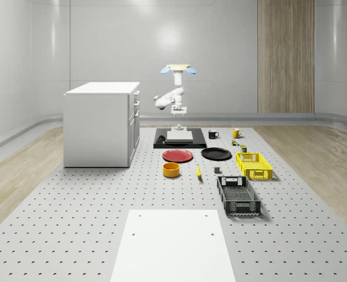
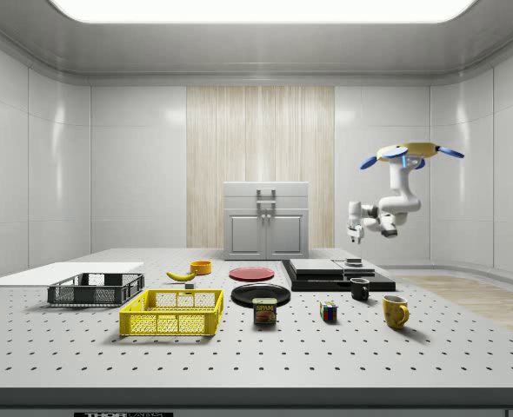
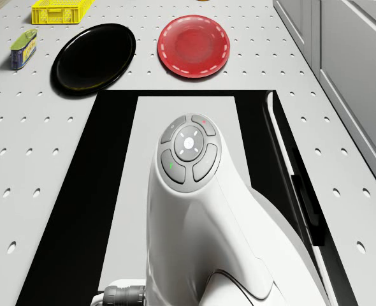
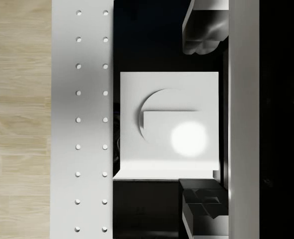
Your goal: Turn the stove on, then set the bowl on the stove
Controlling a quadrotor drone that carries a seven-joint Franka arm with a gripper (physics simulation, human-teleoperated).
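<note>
The tool (image 1: 179, 125) hung above the rear part of the stove (image 1: 179, 139), pointing down at it, apart from its surface. In the wrist view two fingers (image 4: 203, 30) appeared at opposite edges of the picture with a wide gap between them, so the tool stood open and held nothing. Below them lay a white square panel with a round knob (image 4: 168, 117) on the stove's black body.

The drone (image 1: 177, 69) hovered above the far end of the stove, near the white cabinet (image 1: 102, 123); the arm (image 2: 387, 208) bent down from it.

Containers: the yellow crate (image 1: 254, 165) and the black crate (image 1: 238, 195) stood on the tabletop (image 1: 73, 205) at the whole-scene view's right; no contents were visible in either. The red plate (image 1: 177, 155) and the black plate (image 1: 216, 154) lay just in front of the stove, bare. Two mugs (image 1: 213, 134) stood beside the stove.

The bowl (image 1: 172, 170), orange, rested on the tabletop in front of the red plate, well apart from the tool and lower than it. A banana (image 1: 198, 171) lay near the bowl.
</note>
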